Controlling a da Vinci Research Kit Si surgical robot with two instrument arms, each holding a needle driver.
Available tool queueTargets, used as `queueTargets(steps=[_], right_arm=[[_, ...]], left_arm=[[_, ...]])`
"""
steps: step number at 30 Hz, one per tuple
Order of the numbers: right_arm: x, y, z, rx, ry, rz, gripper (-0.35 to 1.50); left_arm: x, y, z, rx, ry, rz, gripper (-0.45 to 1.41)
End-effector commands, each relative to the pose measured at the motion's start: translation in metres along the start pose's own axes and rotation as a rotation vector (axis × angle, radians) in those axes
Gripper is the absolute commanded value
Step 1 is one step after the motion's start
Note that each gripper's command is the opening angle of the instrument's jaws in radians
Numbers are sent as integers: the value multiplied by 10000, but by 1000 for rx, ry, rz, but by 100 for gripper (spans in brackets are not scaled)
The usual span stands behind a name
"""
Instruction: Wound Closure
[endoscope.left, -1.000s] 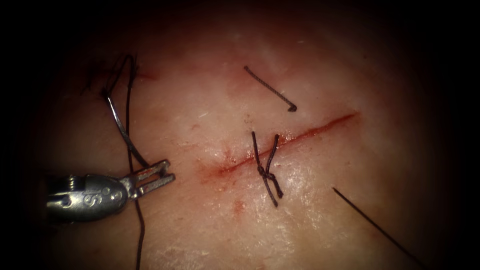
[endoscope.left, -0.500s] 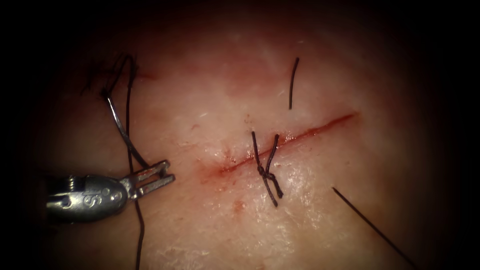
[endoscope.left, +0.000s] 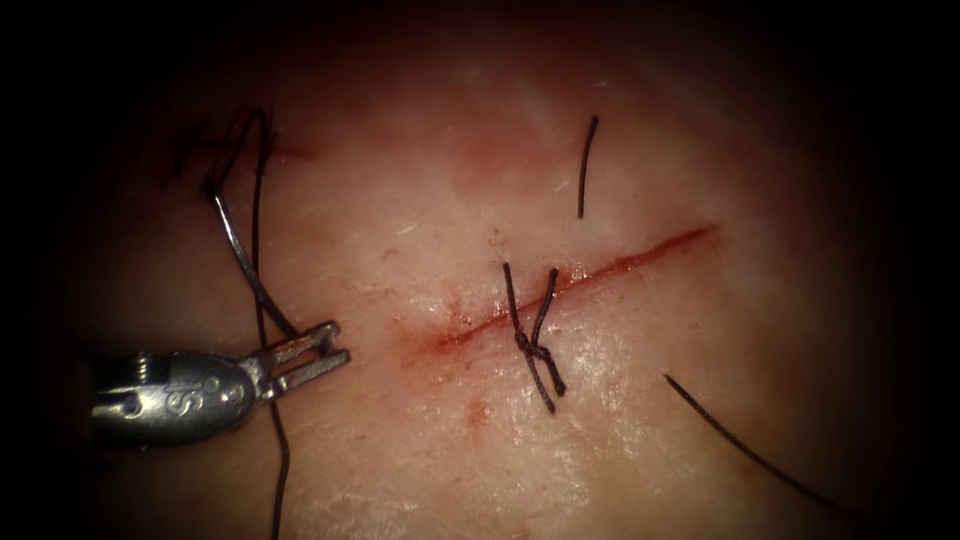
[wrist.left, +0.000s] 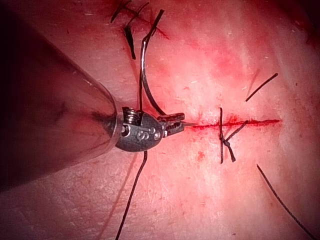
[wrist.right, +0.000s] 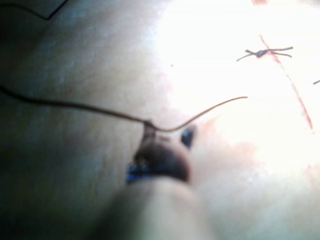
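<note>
One cut (endoscope.left: 570, 285) runs across the tissue (endoscope.left: 420, 180), crossed by one knotted stitch (endoscope.left: 535, 345) (two short tails below its knot). One curved needle (endoscope.left: 245, 262), one left tool (endoscope.left: 318, 355), and two loose cut ends of thread (endoscope.left: 585, 165) lie there.

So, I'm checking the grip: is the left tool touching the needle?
Touching. In the left wrist view the left tool has its jaws shut on the needle near one end; its curve lies over the tissue.
</note>
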Motion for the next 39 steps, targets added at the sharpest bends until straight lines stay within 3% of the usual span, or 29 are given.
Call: queueTargets(steps=[1, 5, 7, 11, 13, 14, 15, 19, 21, 27, 29, 33, 39], right_arm=[[-4, 7, 7, 8, -42, 3, 148], [-11, 42, 10, -36, -191, -29, 148], [-10, 76, 19, -64, -316, -64, 148], [-3, 100, 18, -51, -345, -40, 148], [8, 113, 14, -17, -254, 51, 148], [31, 133, 9, 64, -89, 167, 132], [31, 133, 9, 64, -89, 167, 132], [62, 163, 31, 65, 65, 235, 132], [71, 178, 56, 34, 93, 252, 132], [86, 226, 164, -124, 173, 281, 132], [85, 232, 179, -142, 173, 281, 132], [63, 254, 241, -212, 185, 336, 130], [44, 254, 276, -247, 227, 507, 128]], left_arm=[[-4, 11, 6, -3, 1, -4, -45], [-3, 11, 7, -3, 1, -4, -45], [-3, 11, 7, -3, 0, -4, -45], [-4, 11, 6, -4, 1, -3, -45], [-5, 11, 5, -5, 1, -3, -45], [-5, 10, 6, -6, 2, -2, -45], [-5, 10, 6, -6, 2, -2, -45], [-4, 11, 9, -2, 0, -3, -45], [-3, 12, 11, 0, 0, -4, -45], [-2, 13, 12, -2, 1, -4, -45], [-2, 13, 12, -2, 1, -4, -45], [0, 13, 15, -2, 2, -6, -45], [3, 16, 19, -3, 3, -7, -45]])
